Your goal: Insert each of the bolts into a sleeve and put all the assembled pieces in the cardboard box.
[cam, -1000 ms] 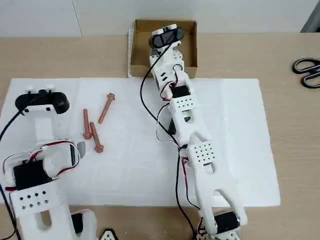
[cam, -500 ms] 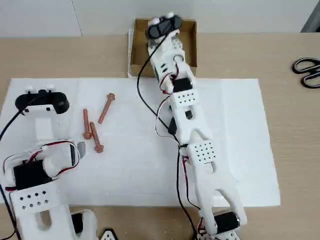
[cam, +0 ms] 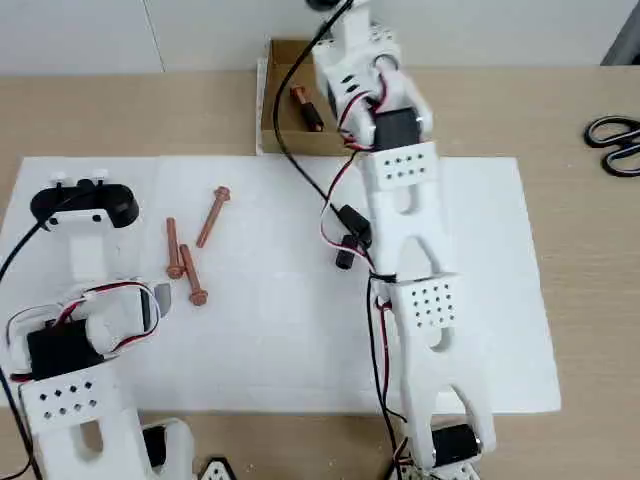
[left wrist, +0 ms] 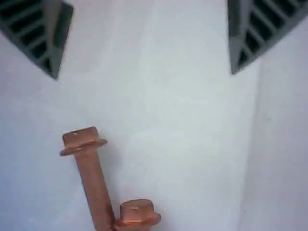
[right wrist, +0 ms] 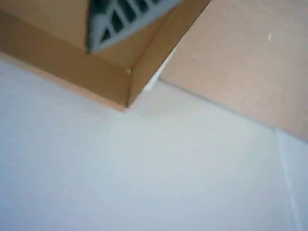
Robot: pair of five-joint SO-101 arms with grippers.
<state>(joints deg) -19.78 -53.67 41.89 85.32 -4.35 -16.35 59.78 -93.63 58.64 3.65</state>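
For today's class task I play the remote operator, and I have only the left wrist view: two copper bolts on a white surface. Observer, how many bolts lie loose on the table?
Observer: Three bolts, by the high view: two side by side, a third bolt apart, all on the white sheet.
Operator: Is anything in the box?
Observer: Yes, one bolt in a dark sleeve lies in the cardboard box.
Operator: Where is the other arm?
Observer: The right arm stretches across the sheet, its wrist above the box.
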